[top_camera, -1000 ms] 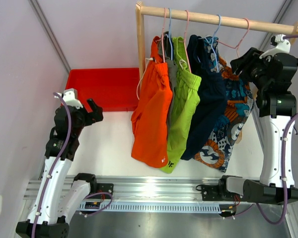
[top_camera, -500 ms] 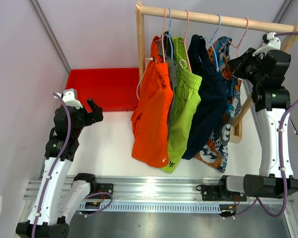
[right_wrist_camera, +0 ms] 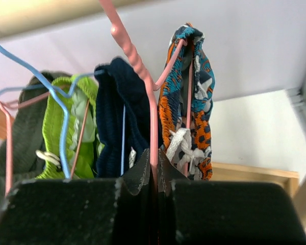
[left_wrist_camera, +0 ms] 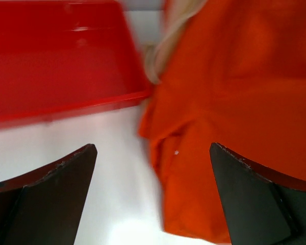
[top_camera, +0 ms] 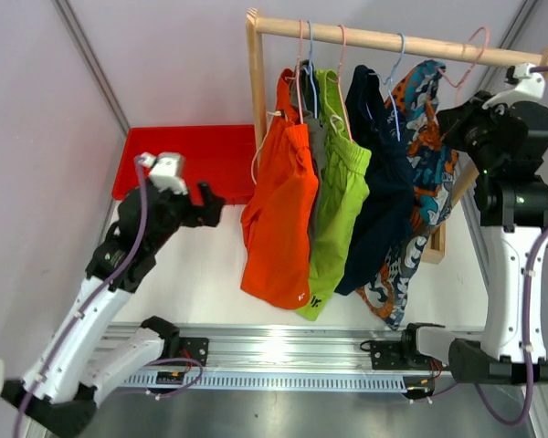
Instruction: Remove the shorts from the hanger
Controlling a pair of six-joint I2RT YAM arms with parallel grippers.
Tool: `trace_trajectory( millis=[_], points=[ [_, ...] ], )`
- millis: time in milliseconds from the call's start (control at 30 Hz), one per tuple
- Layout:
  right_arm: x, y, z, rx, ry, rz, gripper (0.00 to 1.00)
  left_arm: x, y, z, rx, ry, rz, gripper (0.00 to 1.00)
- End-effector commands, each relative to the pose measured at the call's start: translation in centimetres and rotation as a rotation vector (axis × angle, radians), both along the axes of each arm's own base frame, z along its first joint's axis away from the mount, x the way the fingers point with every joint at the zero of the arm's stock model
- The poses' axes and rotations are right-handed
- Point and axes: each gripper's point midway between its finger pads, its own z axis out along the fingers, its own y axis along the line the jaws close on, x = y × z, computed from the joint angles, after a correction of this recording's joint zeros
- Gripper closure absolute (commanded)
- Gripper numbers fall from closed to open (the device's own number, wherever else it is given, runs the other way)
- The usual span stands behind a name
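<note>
**Item 1, right gripper [right_wrist_camera: 153,176]:** jaws pinched on the wire of the pink hanger [right_wrist_camera: 135,61], just below its hook, near the table's far right corner.

**Item 2, printed shorts [top_camera: 420,164]:** draped on that hanger, at the right end of the wooden rail [top_camera: 374,36]. Next along hang the navy shorts [top_camera: 379,182], lime green shorts [top_camera: 338,201], grey shorts [top_camera: 312,128] and orange shorts [top_camera: 279,210].

**Item 3, left gripper [top_camera: 208,203]:** jaws wide and empty, near the orange pair. The red tray [top_camera: 164,160] sits at the far left corner.

**Handling, my judgement:** I would raise the hook clear of the rail before drawing away. I would keep the wire level so the print cannot slide off, and steer wide of the blue hanger [right_wrist_camera: 51,97]. Whether the hook rests on the rail I cannot tell.
</note>
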Motion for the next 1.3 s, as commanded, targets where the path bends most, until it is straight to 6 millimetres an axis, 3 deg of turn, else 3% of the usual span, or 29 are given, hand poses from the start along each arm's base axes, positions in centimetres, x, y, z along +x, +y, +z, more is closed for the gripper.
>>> trace_trajectory(
  millis=[0,33,67,100,133,200,267,300,400,433,500,533,633,733,833,867,967,1267],
  points=[
    [-4.7,-1.9,7.1,-0.034,-0.212,-0.122,1.00,-0.6,-4.0,10.1,0.004,-0.204,-0.101,0.01],
    [-5.1,-2.1,7.2,-0.036,-0.212,-0.133,1.00,-0.8,-5.1,10.4,0.011,-0.192,-0.128,0.01],
    [-6.0,-2.9,7.7,-0.035,-0.221,-0.181,1.00,-1.4,-7.9,9.8,0.032,-0.155,-0.207,0.01],
    [-6.5,-3.1,7.4,-0.036,-0.206,-0.194,1.00,-2.2,-8.8,12.7,0.000,-0.201,-0.234,0.01],
    [-7.2,-3.4,7.6,-0.038,-0.211,-0.210,1.00,-3.7,-11.1,13.2,-0.003,-0.203,-0.311,0.01],
    [-8.7,-4.0,7.7,-0.043,-0.226,-0.249,1.00,-4.7,-14.0,13.8,0.009,-0.203,-0.378,0.01],
    [-9.9,-4.3,7.2,-0.052,-0.235,-0.270,1.00,-7.0,-17.0,15.6,-0.013,-0.224,-0.478,0.01],
    [-10.0,-4.5,7.1,-0.056,-0.235,-0.284,1.00,-7.0,-19.2,14.4,0.019,-0.196,-0.516,0.01],
    [-10.1,-5.2,5.5,-0.046,-0.179,-0.323,1.00,-10.1,-24.0,15.7,0.013,-0.220,-0.668,0.01],
    [-10.1,-5.3,5.2,-0.036,-0.165,-0.334,1.00,-10.6,-26.6,14.2,0.044,-0.197,-0.706,0.01],
    [-10.2,-5.2,4.0,0.001,-0.121,-0.340,1.00,-13.5,-30.0,14.9,0.018,-0.216,-0.814,0.01],
    [-10.2,-5.2,3.6,0.017,-0.107,-0.343,1.00,-14.9,-32.6,14.3,0.014,-0.219,-0.854,0.01],
    [-10.2,-4.3,2.4,0.056,-0.063,-0.315,1.00,-17.3,-37.1,12.8,-0.011,-0.199,-0.940,0.01],
    [-10.4,-4.1,2.1,0.056,-0.043,-0.305,1.00,-19.5,-39.7,12.1,-0.043,-0.186,-1.005,0.01],
    [-10.9,-4.0,2.0,0.046,-0.037,-0.295,1.00,-20.4,-41.7,11.6,-0.056,-0.195,-1.026,0.01],
    [-11.1,-4.0,2.1,0.045,-0.040,-0.294,1.00,-20.5,-42.5,11.1,-0.052,-0.193,-1.028,0.01],
    [-11.4,-3.6,1.9,0.042,-0.032,-0.274,1.00,-20.5,-43.4,11.9,-0.073,-0.208,-1.029,0.01],
    [-12.0,-3.1,1.7,0.046,-0.025,-0.245,1.00,-20.0,-46.0,10.6,-0.062,-0.209,-1.013,0.01]
  ],
)
